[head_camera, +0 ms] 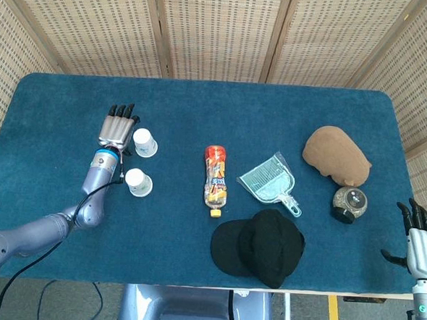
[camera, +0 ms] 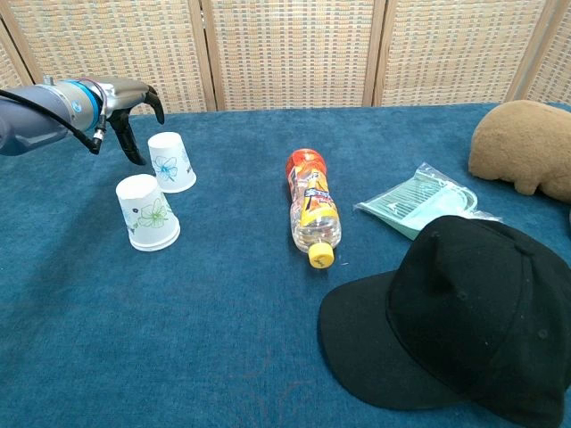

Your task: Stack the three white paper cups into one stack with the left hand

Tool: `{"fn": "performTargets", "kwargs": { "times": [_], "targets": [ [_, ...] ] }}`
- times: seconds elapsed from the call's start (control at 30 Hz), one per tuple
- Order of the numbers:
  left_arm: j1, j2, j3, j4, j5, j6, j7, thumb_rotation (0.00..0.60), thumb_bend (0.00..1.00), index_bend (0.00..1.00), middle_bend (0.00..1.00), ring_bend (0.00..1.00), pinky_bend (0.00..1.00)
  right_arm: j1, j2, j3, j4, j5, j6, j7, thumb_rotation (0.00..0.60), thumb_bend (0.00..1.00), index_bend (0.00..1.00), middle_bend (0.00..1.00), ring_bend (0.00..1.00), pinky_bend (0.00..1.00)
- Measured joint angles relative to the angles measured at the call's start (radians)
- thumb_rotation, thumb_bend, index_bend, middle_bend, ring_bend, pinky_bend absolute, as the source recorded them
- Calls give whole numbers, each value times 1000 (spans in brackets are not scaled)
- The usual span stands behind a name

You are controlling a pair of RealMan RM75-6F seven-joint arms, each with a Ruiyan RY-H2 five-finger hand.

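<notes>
On the counter's [head_camera: 50, 99] left side we hover our left robot hand [head_camera: 118, 127], fingers apart and empty, just beside the far paper cup [head_camera: 144, 143], with the near paper cup [head_camera: 137, 182] standing separately, so no stacking shows yet.

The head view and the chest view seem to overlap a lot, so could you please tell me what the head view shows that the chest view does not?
Only the head view shows the right hand at the table's near right corner, open and holding nothing, and the dark round jar beside the brown plush. Only the chest view shows the flower prints on the two cups' sides. Both show the left hand beside the far cup, the near cup, the bottle, the dustpan and the black cap.
</notes>
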Motion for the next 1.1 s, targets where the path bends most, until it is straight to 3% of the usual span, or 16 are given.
{"fn": "performTargets", "kwargs": {
  "times": [0.33,0.57,0.9,1.1],
  "targets": [
    [-40,-104,-1,167,25,-79,-32,600,261,363,0,0,0,3,-2,3,6,13,-8,1,600,55,126,0,0,0],
    [-35,-114,-7,182,73,-80,-80,600,310,428,0,0,11,1,-1,0,0,7,-3,-3,600,55,126,0,0,0],
    [-3,-33,-14,64,119,-35,-110,600,308,402,0,0,10,-1,5,-5,-19,-12,12,-8,600,55,126,0,0,0],
    [28,73,-12,-121,151,12,-113,600,307,383,0,0,10,-4,10,-9,-33,-27,25,-11,600,56,126,0,0,0]
  ]
}}
